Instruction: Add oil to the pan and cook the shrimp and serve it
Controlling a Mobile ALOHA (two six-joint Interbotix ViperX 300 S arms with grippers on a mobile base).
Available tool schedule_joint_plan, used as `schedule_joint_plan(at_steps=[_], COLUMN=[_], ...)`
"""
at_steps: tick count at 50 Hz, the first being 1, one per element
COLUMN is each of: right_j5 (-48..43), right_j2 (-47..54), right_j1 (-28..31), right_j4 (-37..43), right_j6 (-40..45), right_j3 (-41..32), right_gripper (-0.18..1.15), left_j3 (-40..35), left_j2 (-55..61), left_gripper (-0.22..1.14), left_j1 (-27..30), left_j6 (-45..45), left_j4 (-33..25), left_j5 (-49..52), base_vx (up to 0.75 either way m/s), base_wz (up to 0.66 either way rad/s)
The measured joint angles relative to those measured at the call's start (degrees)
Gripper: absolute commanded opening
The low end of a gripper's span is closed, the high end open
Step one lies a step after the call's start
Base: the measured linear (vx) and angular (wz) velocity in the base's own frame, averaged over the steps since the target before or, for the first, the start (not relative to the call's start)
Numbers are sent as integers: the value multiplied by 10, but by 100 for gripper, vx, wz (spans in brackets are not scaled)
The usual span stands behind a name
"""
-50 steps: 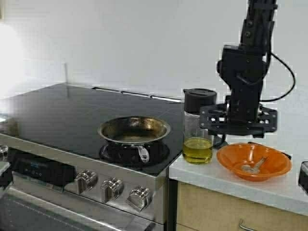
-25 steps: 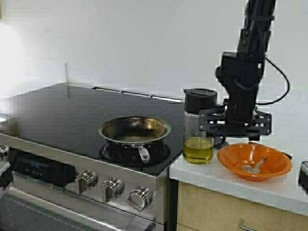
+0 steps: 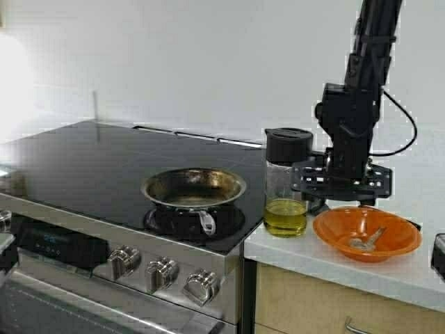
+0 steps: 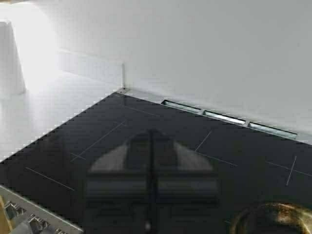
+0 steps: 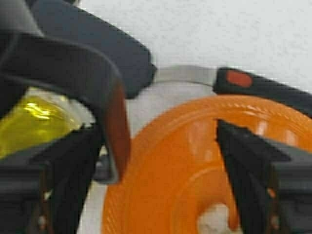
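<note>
The steel pan [image 3: 194, 189] sits on the front burner of the black stove, its rim also showing in the left wrist view [image 4: 273, 218]. The oil [image 3: 286, 216] fills the bottom of a clear dispenser with a black lid [image 3: 288, 145] on the counter. The shrimp [image 3: 359, 243] lies in an orange bowl [image 3: 334, 229]. My right gripper [image 3: 338, 197] hangs open between the dispenser and the bowl. In the right wrist view [image 5: 161, 161] it is over the bowl's rim [image 5: 170, 161], beside the dispenser's black handle [image 5: 105, 73], the oil [image 5: 34, 117] and the shrimp [image 5: 214, 219]. My left gripper [image 4: 151, 141] is shut above the stovetop.
The stove's knobs [image 3: 161, 273] run along its front edge. A tool with a black handle and red spot [image 5: 253, 83] lies behind the bowl on the white counter [image 3: 417, 271]. A dark object [image 3: 438, 254] sits at the counter's right edge. The white wall is close behind.
My right gripper has come down a little and shifted slightly toward the wall, staying between the dispenser and the orange bowl. Nothing else has moved.
</note>
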Motion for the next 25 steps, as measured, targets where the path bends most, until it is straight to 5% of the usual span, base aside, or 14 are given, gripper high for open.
schedule_joint_plan(at_steps=[25], right_j5=[0], right_j2=[18], right_j1=[-14], right_j4=[-5], right_j6=[-1], right_j3=[-34], right_gripper=[94], left_j3=[0], left_j2=[1], left_gripper=[3], left_j1=[0], left_j6=[0], left_j4=[0], left_j5=[0], base_vx=[0], base_wz=[0])
